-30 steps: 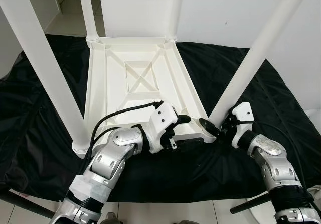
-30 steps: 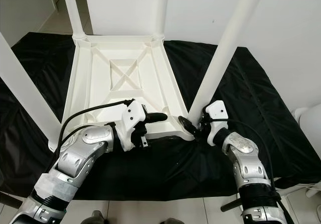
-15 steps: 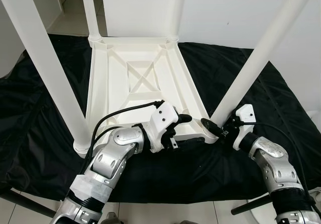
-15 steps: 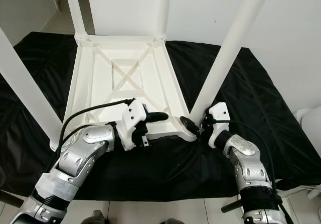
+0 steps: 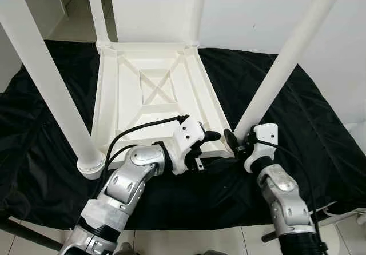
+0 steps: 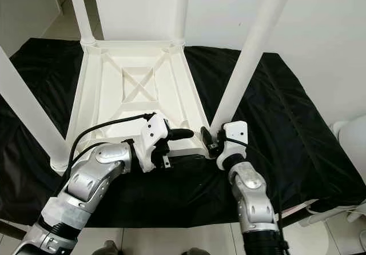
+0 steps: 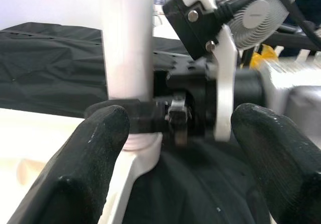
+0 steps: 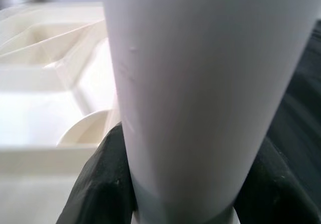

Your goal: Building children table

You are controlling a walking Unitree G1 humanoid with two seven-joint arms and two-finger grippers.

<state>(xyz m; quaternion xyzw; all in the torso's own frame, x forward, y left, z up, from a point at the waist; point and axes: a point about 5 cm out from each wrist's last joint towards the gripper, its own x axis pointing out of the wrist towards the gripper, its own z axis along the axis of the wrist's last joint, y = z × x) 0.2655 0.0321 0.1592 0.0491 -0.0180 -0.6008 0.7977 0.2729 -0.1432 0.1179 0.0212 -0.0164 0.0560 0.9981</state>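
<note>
Children's table [image 5: 151, 98] is lying upside down on a black cloth [image 5: 297, 118], four white legs sticking up, so the sockets are facing the robot. Right gripper [image 5: 235, 144] is wrapping its jaws around the base of the near right leg [image 5: 280, 75], clamping it just above the corner socket, probably seating or twisting it home. Left gripper [image 5: 207, 136] is hovering beside that same corner with jaws apart, gripping nothing, seemingly steadying the frame; contact is hard to make out. No containers in play.
</note>
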